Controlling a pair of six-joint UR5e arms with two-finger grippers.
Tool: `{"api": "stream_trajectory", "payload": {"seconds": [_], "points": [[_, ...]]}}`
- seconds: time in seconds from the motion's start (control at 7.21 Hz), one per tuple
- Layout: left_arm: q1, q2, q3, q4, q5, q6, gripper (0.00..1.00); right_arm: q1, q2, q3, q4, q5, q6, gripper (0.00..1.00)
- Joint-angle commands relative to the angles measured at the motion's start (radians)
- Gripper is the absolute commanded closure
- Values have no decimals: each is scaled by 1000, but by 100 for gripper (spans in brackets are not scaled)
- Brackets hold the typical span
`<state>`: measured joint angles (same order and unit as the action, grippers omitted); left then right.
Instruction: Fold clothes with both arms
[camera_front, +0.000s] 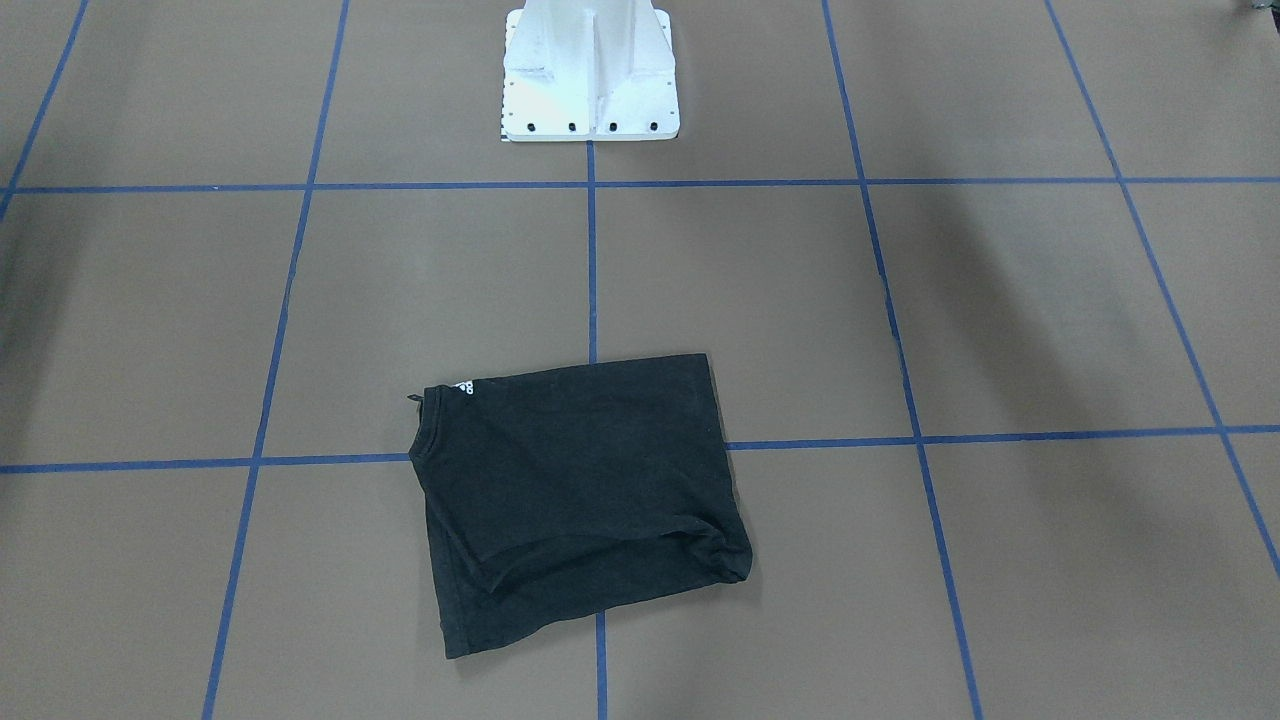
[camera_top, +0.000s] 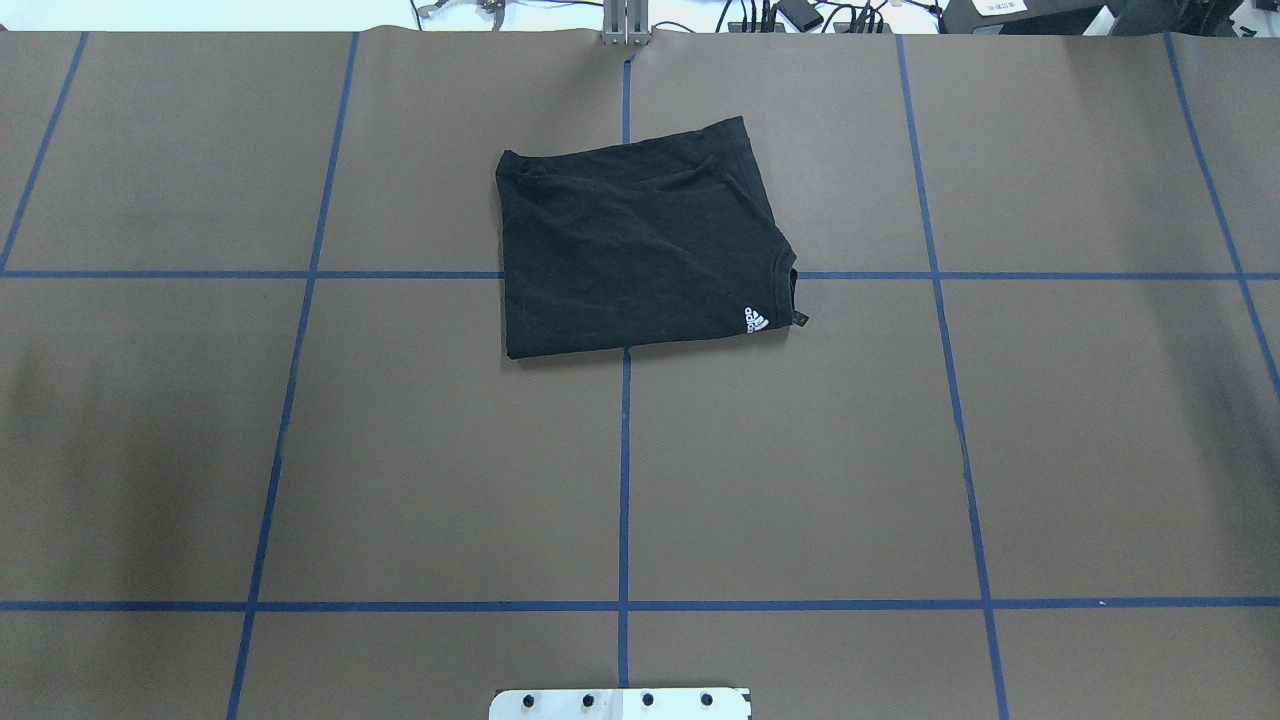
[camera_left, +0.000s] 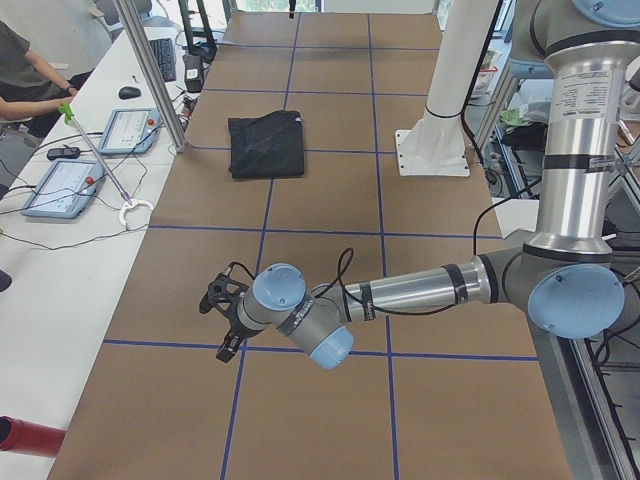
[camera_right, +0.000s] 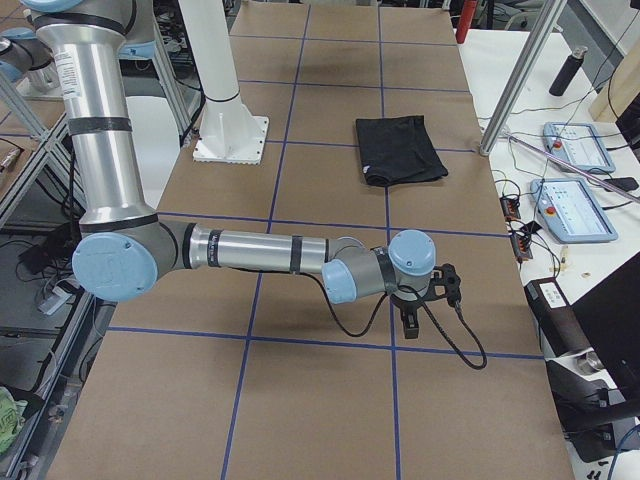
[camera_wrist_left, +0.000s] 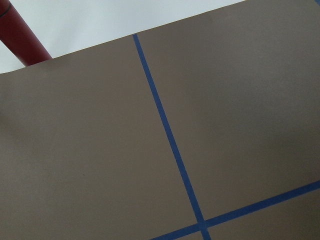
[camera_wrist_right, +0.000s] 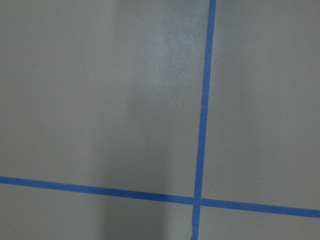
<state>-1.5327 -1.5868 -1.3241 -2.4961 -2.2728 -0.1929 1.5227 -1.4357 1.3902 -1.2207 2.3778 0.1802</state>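
We see the black T-shirt (camera_top: 630, 250) folded into a rough rectangle, flat on the surface (camera_top: 1050, 450). It's on the side away from the base plate (camera_front: 590, 70) and straddles the centre blue tape line (camera_top: 624, 480). There's a small white logo (camera_top: 756, 320) at its collar corner. The left arm (camera_left: 420, 290) and right arm (camera_right: 250, 250) both reach out low, well apart from the shirt. The left tool (camera_left: 222, 312) and right tool (camera_right: 432, 297) hold nothing we can see, and both are wide open. The wrist cams show bare surface and tape, plus a red cylinder at the left one's edge.
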Motion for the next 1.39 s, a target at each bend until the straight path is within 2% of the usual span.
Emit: {"api": "stream_trajectory", "payload": {"seconds": [0.0, 0.14, 0.42, 0.55, 0.69, 0.97, 1.11, 1.25], "points": [[0, -4, -3, 77, 1, 1, 0, 31, -44, 47, -37, -2, -4, 0], [0, -4, -9, 121, -2, 15, 0, 33, -83, 137, -139, 4, -25, 0], [-10, 36, -10, 155, -5, 124, 0, 54, -176, 399, -549, -15, -260, 0], [-17, 43, -9, 178, -5, 125, 0, 69, -277, 435, -563, -34, -363, 0], [-20, 69, -9, 178, -5, 125, 0, 70, -332, 432, -547, -32, -361, 0], [-21, 109, -41, 177, -8, 127, 0, 74, -351, 423, -531, -37, -361, 0], [-17, 111, -67, 187, -13, 127, 0, 73, -351, 405, -487, -37, -348, 0], [-6, 111, -129, 262, -11, 127, 0, 74, -348, 379, -441, -37, -319, 0]]}}
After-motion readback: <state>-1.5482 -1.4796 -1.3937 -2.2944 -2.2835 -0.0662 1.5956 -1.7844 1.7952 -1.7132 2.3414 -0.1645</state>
